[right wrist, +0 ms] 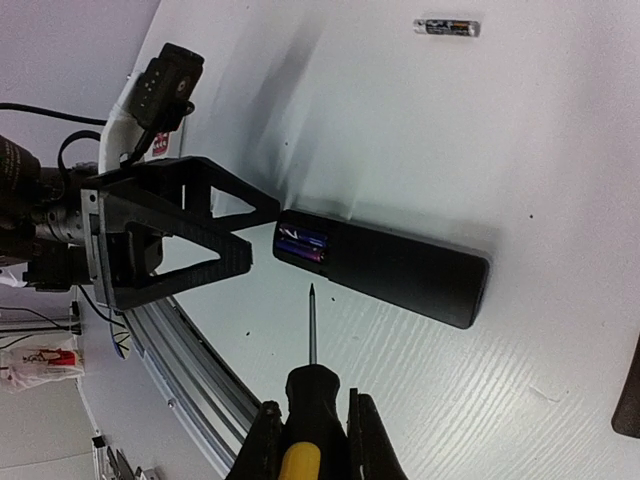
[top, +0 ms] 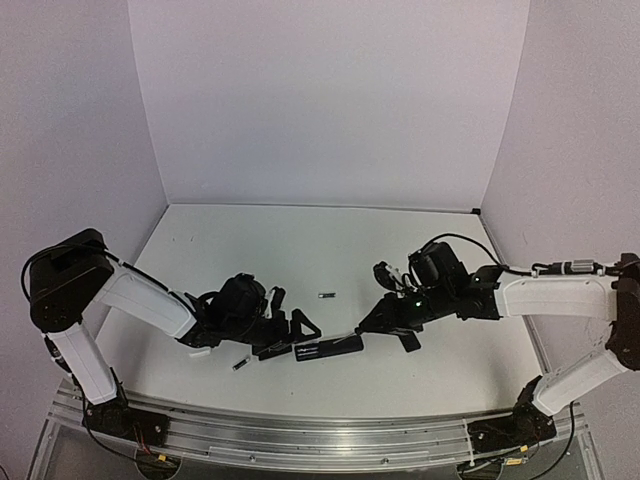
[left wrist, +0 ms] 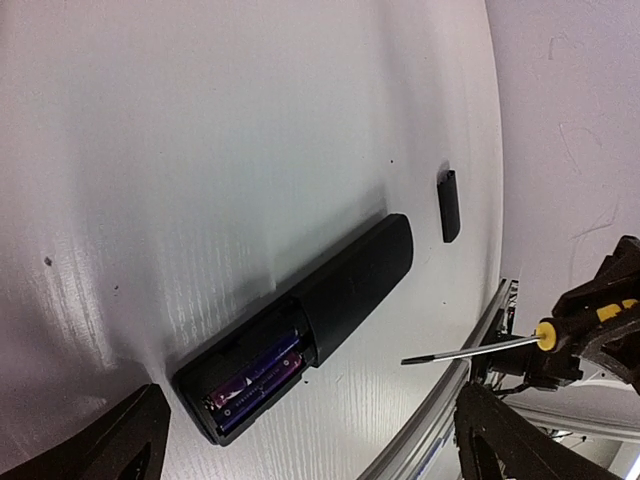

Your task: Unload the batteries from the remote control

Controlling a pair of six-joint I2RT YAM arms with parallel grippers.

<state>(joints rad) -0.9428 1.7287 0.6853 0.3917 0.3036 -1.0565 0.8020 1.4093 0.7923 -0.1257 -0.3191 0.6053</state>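
Note:
The black remote control (left wrist: pixel 340 285) lies flat with its battery bay uncovered. Two purple batteries (left wrist: pixel 252 378) sit side by side in the bay, also seen as batteries (right wrist: pixel 302 245) in the right wrist view. One loose battery (top: pixel 325 295) lies on the table farther back, and a second loose one (top: pixel 240 364) lies near the front edge. My left gripper (left wrist: pixel 310 455) is open, its fingers (left wrist: pixel 110 440) straddling the remote's open end without touching it. My right gripper (right wrist: pixel 312 440) is shut on a yellow-and-black screwdriver (right wrist: pixel 312 385), whose tip hovers just short of the bay.
The small flat black cover (left wrist: pixel 449 205) lies beyond the remote's closed end, also visible as the cover (right wrist: pixel 630 400) in the right wrist view. The metal rail (top: pixel 320 435) runs along the table's front edge. White walls enclose the table on three sides.

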